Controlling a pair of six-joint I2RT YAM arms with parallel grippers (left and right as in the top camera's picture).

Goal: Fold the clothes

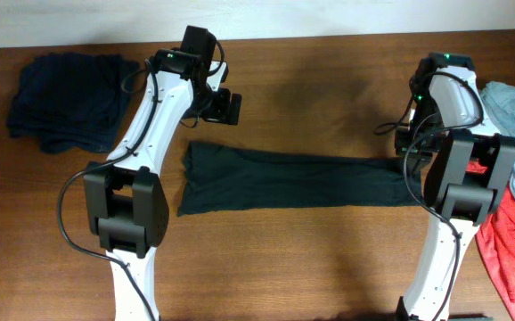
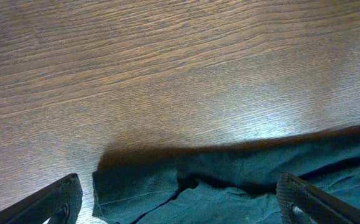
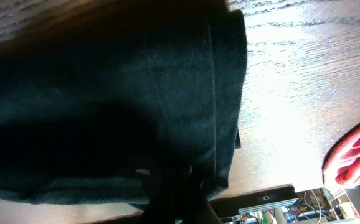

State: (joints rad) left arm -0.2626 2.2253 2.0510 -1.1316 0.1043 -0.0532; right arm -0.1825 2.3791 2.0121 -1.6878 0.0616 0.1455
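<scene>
Black shirt (image 1: 293, 181) in a long strip, mid-fold

It lies across mid-table. The right gripper (image 3: 174, 190) is clamped on its right end. Farther back, the left gripper (image 2: 180, 205) hangs wide open over the left end, which it probably must pinch next for a crosswise fold.

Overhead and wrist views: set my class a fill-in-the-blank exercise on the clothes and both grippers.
The dark garment lies stretched in a long strip on the ____ table. The right gripper is ____ on that garment's end. The left gripper holds its jaws ____ above the other end. The red garment lies on the robot's ____ side.
Missing words: wooden; shut; open; right.
</scene>
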